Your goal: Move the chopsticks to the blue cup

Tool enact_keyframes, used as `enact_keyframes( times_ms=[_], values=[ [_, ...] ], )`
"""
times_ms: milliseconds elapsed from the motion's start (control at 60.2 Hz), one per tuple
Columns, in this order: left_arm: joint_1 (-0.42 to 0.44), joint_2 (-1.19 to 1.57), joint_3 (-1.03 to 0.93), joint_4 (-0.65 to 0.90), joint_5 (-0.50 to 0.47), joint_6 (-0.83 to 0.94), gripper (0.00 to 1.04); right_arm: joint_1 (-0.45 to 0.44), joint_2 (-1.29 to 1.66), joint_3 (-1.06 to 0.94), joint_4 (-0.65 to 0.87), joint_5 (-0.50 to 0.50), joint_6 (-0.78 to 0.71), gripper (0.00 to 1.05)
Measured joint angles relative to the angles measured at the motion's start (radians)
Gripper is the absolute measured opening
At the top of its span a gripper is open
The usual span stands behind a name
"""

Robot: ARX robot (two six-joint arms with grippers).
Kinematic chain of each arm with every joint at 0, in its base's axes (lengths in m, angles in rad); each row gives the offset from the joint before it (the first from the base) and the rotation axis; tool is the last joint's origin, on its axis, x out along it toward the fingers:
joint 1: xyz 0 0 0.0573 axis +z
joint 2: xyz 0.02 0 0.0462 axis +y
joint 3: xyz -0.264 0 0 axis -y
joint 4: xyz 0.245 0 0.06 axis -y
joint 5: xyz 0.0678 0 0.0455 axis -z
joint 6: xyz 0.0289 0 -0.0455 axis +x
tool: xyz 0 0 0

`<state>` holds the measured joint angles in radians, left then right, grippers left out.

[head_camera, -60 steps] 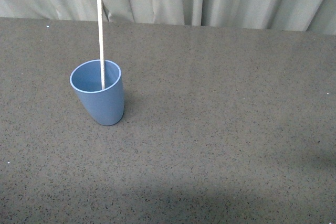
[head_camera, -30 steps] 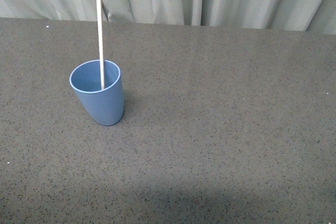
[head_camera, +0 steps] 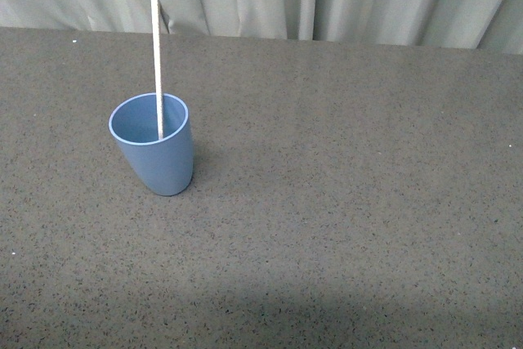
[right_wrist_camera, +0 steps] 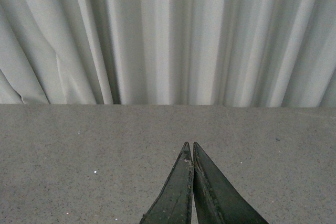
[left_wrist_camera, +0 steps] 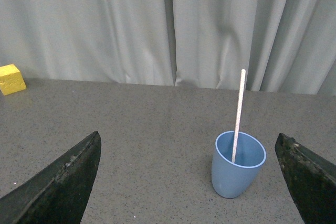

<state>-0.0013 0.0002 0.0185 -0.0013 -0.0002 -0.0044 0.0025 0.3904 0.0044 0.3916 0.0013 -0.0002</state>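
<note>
Blue cup [left_wrist_camera: 238, 171] upright at lower right of frame, chopstick [left_wrist_camera: 238, 115] standing inside. Left gripper [left_wrist_camera: 191, 182] fingers spread wide. Yellow block [left_wrist_camera: 11, 78] far left.

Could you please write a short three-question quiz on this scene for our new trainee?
1. True or false: the chopstick stands in the blue cup.
2. Which end effector is open wide: A) left, B) right?
3. Fill in: a small ____ block sits far from the cup in the left wrist view.

Key:
1. True; it leans on the cup's rim.
2. A; the left end effector is open, the right end effector is closed and empty.
3. Yellow block.
</note>
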Motion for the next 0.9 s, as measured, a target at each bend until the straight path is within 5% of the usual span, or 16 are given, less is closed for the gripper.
enact_keyframes(
  times_ms=[897],
  values=[
    [0.000, 0.000, 0.000, 0.000, 0.000, 0.000, 0.98, 0.000, -0.386, 0.001, -0.389, -0.002, 0.000, 0.01]
  ],
)
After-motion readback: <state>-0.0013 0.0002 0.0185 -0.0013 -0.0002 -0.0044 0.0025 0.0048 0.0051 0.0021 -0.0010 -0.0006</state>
